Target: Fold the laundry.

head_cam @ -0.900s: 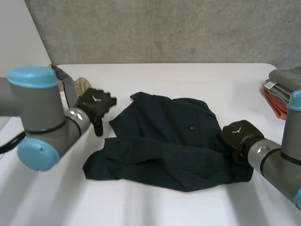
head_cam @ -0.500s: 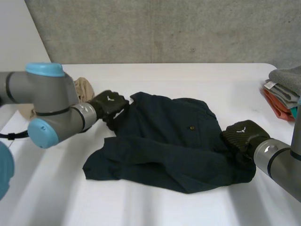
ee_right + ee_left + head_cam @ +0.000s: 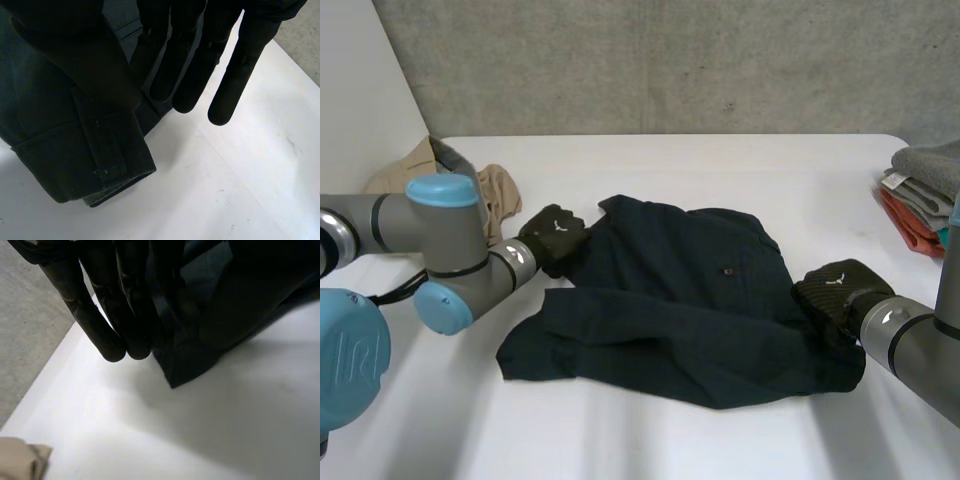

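Left hand (image 3: 552,235), fingers (image 3: 100,315) straight and close together, hangs at the far left corner of the crumpled dark navy cloth shirt (image 3: 670,310), probably to take it; right hand (image 3: 835,290), fingers (image 3: 185,65) straight and spread, sits at the shirt's right cuff edge, likely anchoring; white table (image 3: 720,165) beneath, beige crumpled cloth (image 3: 495,190) and folded grey-orange pile (image 3: 925,185) aside; grey concrete wall (image 3: 670,60) behind.

The left hand (image 3: 553,235) is at one edge of a crumpled dark navy shirt (image 3: 680,305) spread on the white table (image 3: 720,160). The right hand (image 3: 835,290) sits on the shirt's opposite edge. A beige cloth (image 3: 498,186) lies just beyond the left hand. A stack of folded clothes (image 3: 925,185) sits well beyond the right hand.
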Robot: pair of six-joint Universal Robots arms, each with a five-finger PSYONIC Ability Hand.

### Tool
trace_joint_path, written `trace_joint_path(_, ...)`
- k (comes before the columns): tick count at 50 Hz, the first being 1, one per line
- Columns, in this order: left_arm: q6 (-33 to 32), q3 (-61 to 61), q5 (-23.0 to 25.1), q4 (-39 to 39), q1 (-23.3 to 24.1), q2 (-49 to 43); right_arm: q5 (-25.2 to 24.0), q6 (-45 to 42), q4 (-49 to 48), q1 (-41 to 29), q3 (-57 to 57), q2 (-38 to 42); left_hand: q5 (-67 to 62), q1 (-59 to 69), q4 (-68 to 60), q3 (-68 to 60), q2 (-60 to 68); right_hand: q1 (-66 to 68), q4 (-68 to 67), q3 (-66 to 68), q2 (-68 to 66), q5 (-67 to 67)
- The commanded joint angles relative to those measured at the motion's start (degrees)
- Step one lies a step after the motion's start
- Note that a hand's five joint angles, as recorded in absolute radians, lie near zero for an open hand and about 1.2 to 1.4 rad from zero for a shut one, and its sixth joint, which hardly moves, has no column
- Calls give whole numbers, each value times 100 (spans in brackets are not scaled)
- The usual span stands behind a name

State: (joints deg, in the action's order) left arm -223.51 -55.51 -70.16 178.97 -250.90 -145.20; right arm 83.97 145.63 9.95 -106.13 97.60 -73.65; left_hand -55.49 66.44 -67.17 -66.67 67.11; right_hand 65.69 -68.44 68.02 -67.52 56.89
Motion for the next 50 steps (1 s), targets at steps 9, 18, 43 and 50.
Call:
trace_joint_path(9,-324,-1164,-1298,1184,-73,950,5,-8,-2,-57,4,0,-1451,1356,-1283,-1333,1289,1431,-1156,1198,-1248,1311)
trace_joint_path(18,-11,-1208,-1353,639,-187,1116,23,-8,7,-84,13,0,-1451,1356,-1283,-1333,1289,1431,-1156,1198,-1248,1311)
trace_joint_path(43,2015,-3475,65,-487,199,3192,-21,36,393,-48,-48,-475,4385,-4479,4553,4503,-4547,1431,-1156,1198,-1248,1311)
trace_joint_path(50,1566,-3230,-489,-178,604,2410,-109,80,604,-57,-48,-721,3041,-3136,3209,3159,-3204,1431,-1156,1198,-1248,1311)
